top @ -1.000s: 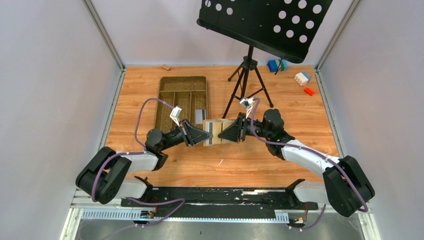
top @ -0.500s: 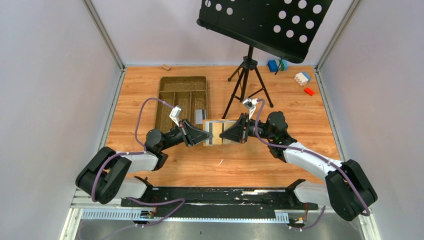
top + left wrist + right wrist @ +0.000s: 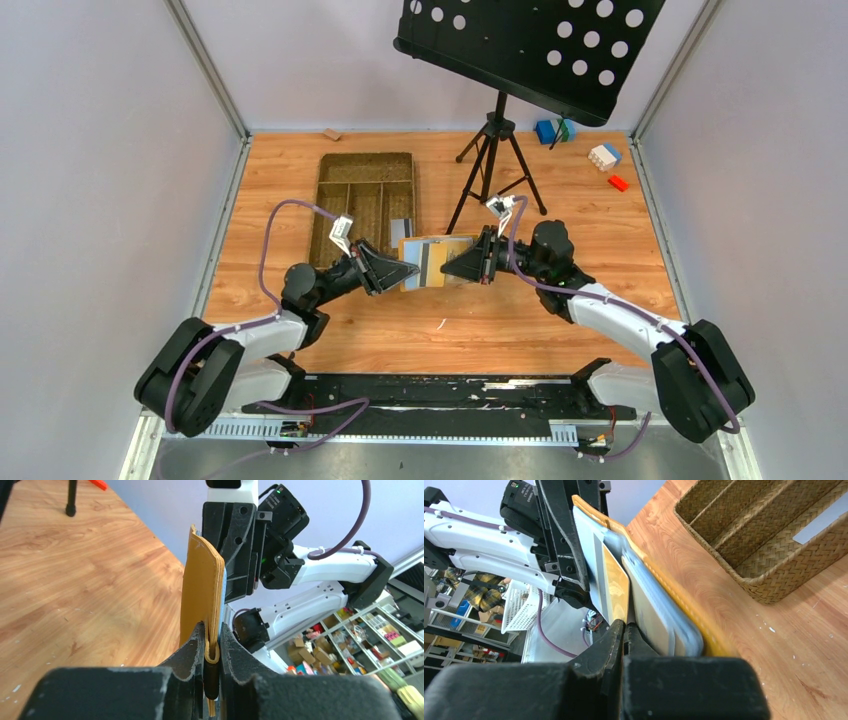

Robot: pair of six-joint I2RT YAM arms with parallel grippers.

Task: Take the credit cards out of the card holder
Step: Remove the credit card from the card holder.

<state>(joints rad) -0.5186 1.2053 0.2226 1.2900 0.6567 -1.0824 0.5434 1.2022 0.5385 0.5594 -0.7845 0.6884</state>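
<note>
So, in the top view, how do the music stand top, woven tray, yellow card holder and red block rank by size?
Music stand top, woven tray, card holder, red block; the stand sits nearer the camera, inflating it.

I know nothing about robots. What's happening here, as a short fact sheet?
Left tool: clamped on the edge of the yellow wallet
Right tool: shut on a tan card sticking out of the wallet
Wallet position: held flat between the two tools
Woven tray: on the table nearby, with a grey card lying in it
</note>
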